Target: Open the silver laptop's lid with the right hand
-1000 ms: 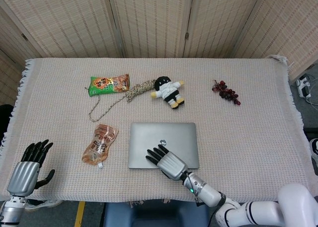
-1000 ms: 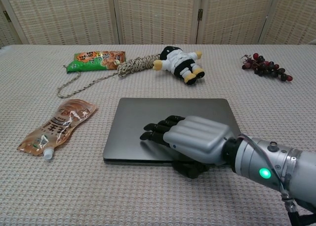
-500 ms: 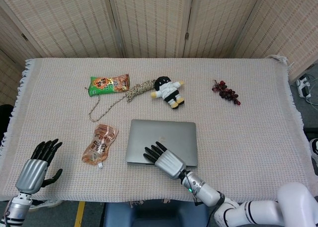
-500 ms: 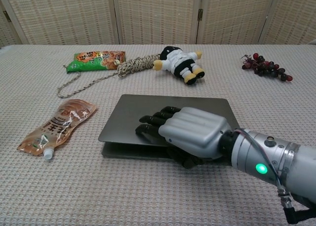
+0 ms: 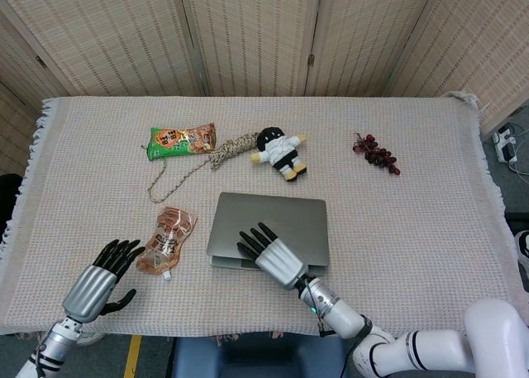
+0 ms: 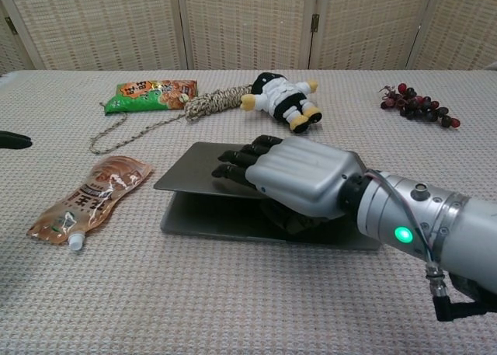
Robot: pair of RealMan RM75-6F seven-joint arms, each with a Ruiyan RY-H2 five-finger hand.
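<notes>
A: Where does the silver laptop (image 5: 269, 225) sit?

B: Just toward six o'clock of the table's (image 5: 430, 229) centre. Its lid (image 6: 194, 172) is raised a little off the base (image 6: 225, 224), with a gap showing along the front edge in the chest view.

A: And the right hand (image 6: 299, 180)?

B: It grips the lid's front edge: fingers (image 6: 241, 154) lie flat on top, the thumb sits underneath in the gap.

A: The left hand (image 5: 97, 283)?

B: At eight o'clock near the table's edge, fingers apart, holding nothing.

A: What else is there?

B: An orange pouch (image 5: 167, 239) at nine o'clock of the laptop, a green snack bag (image 5: 182, 140) and rope (image 5: 223, 153) at eleven, a plush doll (image 5: 279, 152) at twelve, and grapes (image 5: 376, 154) at two.
</notes>
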